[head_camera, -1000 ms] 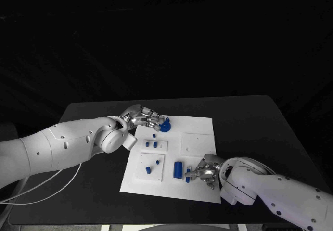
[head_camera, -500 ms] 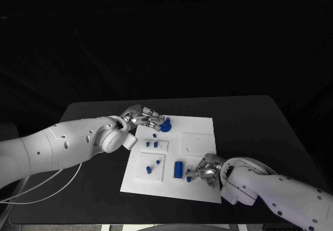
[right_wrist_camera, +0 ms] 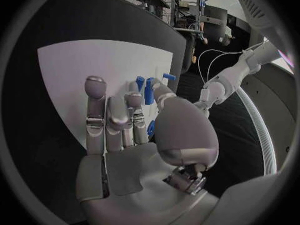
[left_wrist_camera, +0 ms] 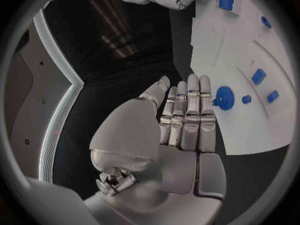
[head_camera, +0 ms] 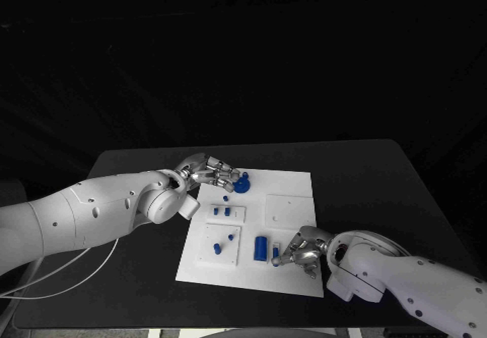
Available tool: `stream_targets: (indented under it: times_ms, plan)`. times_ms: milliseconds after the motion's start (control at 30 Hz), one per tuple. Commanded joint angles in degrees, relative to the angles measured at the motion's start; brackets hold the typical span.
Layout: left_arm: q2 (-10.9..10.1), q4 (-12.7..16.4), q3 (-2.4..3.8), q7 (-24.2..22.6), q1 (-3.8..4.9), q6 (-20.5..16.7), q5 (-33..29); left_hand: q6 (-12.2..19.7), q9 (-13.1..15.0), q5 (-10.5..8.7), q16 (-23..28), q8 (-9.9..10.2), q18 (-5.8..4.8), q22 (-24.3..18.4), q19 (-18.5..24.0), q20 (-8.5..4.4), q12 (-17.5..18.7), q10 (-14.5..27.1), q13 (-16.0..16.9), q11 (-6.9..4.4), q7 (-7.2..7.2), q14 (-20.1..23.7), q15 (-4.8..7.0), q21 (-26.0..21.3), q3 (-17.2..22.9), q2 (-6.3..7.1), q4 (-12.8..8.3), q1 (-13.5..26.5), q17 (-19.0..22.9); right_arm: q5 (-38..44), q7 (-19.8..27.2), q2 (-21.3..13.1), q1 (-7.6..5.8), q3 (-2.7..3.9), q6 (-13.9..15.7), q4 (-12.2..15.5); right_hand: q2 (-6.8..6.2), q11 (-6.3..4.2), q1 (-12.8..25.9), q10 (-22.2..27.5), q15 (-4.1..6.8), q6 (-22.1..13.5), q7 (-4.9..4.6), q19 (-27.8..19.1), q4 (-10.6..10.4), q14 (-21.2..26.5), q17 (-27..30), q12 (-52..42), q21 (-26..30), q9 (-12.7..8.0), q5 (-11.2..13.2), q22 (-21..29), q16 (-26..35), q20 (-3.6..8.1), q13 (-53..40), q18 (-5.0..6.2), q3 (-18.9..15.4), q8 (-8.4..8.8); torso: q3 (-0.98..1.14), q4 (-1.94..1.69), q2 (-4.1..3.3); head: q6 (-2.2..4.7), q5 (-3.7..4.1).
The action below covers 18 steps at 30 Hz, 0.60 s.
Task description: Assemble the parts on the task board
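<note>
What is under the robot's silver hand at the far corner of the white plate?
Under the left hand sits a blue gear-like part on the task board, right at its fingertips. Whether they touch it is unclear, and the board beneath the palm is hidden.

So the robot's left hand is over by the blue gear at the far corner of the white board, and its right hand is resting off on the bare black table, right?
Not quite. The left hand is at the blue gear, but the head view shows the right hand over the task board, at its near edge among small blue parts.
</note>
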<state>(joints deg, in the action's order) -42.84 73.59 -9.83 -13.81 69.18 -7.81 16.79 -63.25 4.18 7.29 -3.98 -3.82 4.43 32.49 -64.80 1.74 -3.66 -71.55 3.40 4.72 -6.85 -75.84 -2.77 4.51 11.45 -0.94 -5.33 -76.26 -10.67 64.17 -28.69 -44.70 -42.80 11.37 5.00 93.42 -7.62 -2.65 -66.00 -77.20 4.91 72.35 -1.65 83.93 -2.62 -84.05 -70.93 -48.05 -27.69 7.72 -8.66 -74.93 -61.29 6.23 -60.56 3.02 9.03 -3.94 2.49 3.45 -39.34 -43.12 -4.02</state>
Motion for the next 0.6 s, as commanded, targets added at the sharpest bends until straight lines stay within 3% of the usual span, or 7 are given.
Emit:
stream_targets:
  times_ms: [33,333,600]
  plan:
    - [0.1,0.2,0.03,-0.2,0.02,0.9,0.0,0.4,0.0,0.16,0.1,0.1,-0.87,0.0,-0.4,0.11,-0.1,0.5,0.1,-0.08,0.03,0.1,-0.25,-0.3,0.0,0.05,0.2,0.6,0.0,-0.8,2.1,-0.1,0.12,-0.03,-4.5,0.3,-0.01,-0.04,-0.7,0.5,0.42,-0.1,-0.22,2.6,0.4,-0.3,-0.1,0.0,-0.1,0.0,-0.4,-1.5,0.1,0.38,-0.1,-0.07,-0.2,0.30,0.01,-0.02,-0.01,-0.02,0.20]
    - [0.1,0.1,0.02,-0.2,0.02,1.0,0.0,0.4,0.0,0.16,0.1,0.1,-0.87,0.0,-0.4,0.11,-0.1,0.5,0.1,-0.08,0.03,0.1,-0.25,-0.3,0.0,0.05,0.2,0.6,0.0,0.7,0.7,-0.2,0.24,-0.05,-5.5,0.2,0.49,-0.12,-1.1,0.5,0.45,0.2,-0.12,2.7,1.8,-0.3,-0.3,-0.3,-0.3,-0.2,-1.0,-1.8,0.0,0.42,-0.3,-0.14,0.4,0.30,-0.07,-0.11,-0.01,-0.12,0.42]
    - [0.1,0.1,0.02,-0.1,0.02,1.0,0.0,0.4,0.0,0.16,0.1,0.1,-0.87,0.0,-0.4,0.11,-0.1,0.5,0.1,-0.08,0.03,0.1,-0.25,-0.3,0.0,0.05,0.2,0.6,0.0,1.4,-0.6,0.1,0.37,-0.14,-4.8,-0.3,1.06,-0.25,-0.8,0.3,0.53,0.4,0.07,2.7,3.3,-0.4,-0.5,-0.4,-0.7,-0.3,0.5,-2.1,-0.1,0.49,-0.5,-0.26,4.6,0.31,-0.06,-0.14,-0.03,-0.21,0.41]
